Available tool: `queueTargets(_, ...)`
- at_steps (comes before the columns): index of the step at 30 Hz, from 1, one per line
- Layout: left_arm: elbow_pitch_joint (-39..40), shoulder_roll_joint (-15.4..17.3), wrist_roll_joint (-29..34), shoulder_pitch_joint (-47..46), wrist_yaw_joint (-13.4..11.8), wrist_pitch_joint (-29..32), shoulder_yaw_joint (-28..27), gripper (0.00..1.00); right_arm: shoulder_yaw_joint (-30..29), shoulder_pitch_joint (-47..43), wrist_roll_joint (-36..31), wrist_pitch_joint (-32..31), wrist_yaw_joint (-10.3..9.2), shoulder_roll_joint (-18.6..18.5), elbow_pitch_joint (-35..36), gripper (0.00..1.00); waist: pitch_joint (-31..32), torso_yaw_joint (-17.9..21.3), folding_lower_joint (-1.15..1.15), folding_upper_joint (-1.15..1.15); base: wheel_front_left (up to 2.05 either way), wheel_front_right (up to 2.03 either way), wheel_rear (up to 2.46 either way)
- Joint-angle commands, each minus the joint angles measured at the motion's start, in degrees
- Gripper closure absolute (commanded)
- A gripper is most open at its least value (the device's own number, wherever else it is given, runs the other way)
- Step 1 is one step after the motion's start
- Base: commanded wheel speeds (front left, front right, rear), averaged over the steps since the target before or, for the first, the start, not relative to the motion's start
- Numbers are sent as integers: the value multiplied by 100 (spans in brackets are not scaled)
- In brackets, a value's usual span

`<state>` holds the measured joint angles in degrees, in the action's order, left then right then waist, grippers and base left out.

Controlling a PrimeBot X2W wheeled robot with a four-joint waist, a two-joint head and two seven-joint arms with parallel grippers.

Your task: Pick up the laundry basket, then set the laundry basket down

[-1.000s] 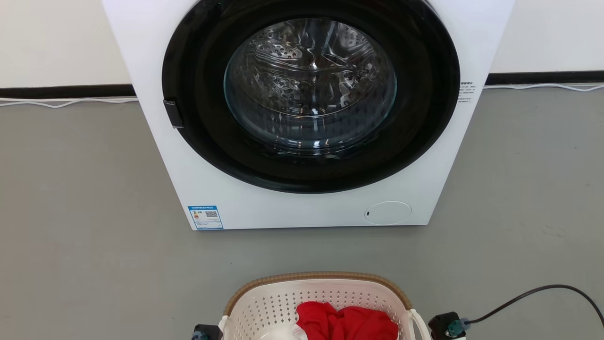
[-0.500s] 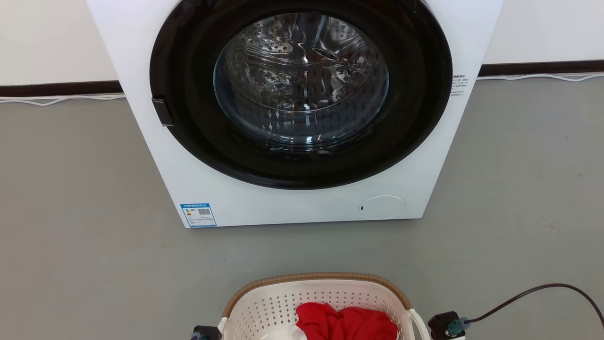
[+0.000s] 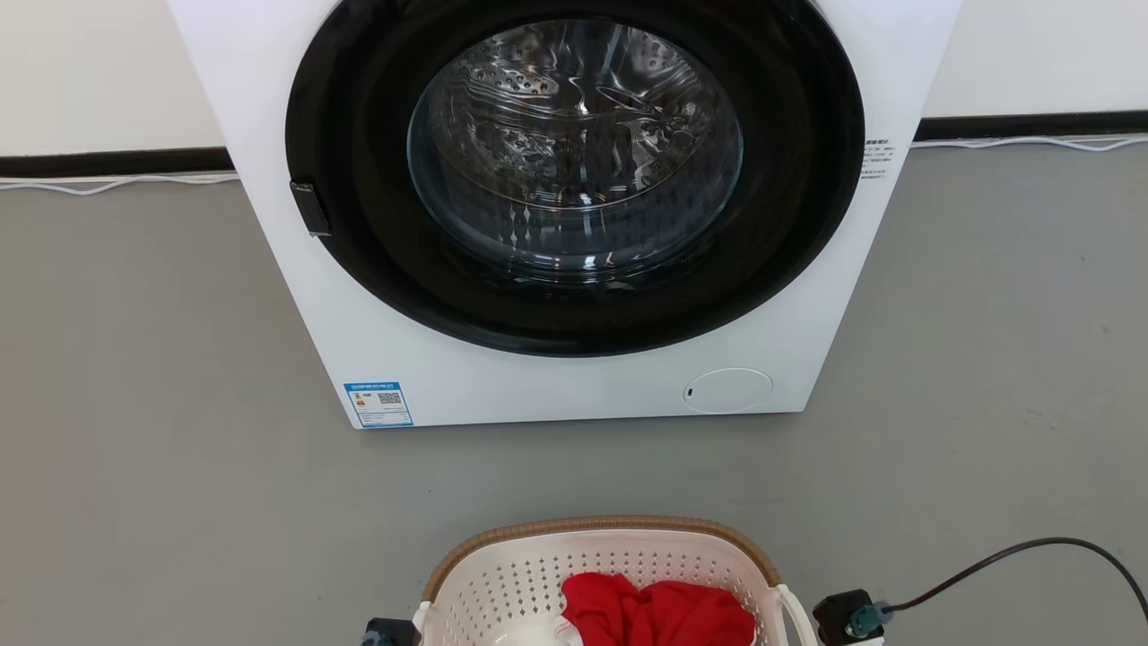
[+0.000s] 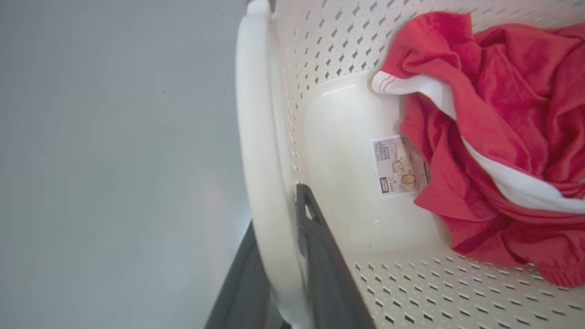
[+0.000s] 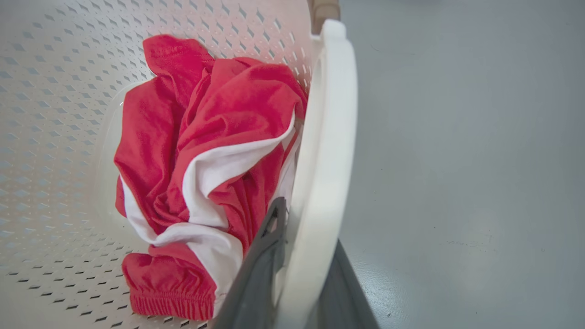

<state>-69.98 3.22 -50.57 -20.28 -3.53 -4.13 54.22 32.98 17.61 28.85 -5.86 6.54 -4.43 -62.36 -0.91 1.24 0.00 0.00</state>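
Note:
The laundry basket (image 3: 599, 531), cream-white and perforated with a brown woven-look rim, sits at the bottom centre of the head view. A red-and-white garment (image 3: 659, 613) lies inside it. In the left wrist view my left gripper (image 4: 279, 214) is shut on the basket's left loop handle (image 4: 258, 137), one dark finger on each side. My right gripper (image 5: 307, 228) is likewise shut on the right loop handle (image 5: 327, 114). The dark wrist blocks flank the basket at the left (image 3: 381, 632) and the right (image 3: 847, 615). Whether the basket touches the floor I cannot tell.
A white front-loading washing machine (image 3: 556, 386) stands on the grey floor (image 3: 161, 431) ahead, its round dark door (image 3: 574, 170) shut. A black cable (image 3: 1031, 549) arcs from my right wrist. White cords (image 3: 108, 184) run along the wall's base.
The whole head picture has shifted a little against the washing machine, so the camera has moved. The basket and both wrists keep the same place in that view.

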Motion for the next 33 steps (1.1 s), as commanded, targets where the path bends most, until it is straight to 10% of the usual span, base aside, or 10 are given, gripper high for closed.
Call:
queueTargets(1,77,-35,-27,-249,18,-98,-42,100,105,81,-16,75,95,156,209,100,-7,-3,0,0,0,0,0)
queueTargets(33,-55,-35,-169,-963,39,-332,182,100,-149,763,-67,431,95,156,-44,100,-865,-55,0,0,0,0,0)
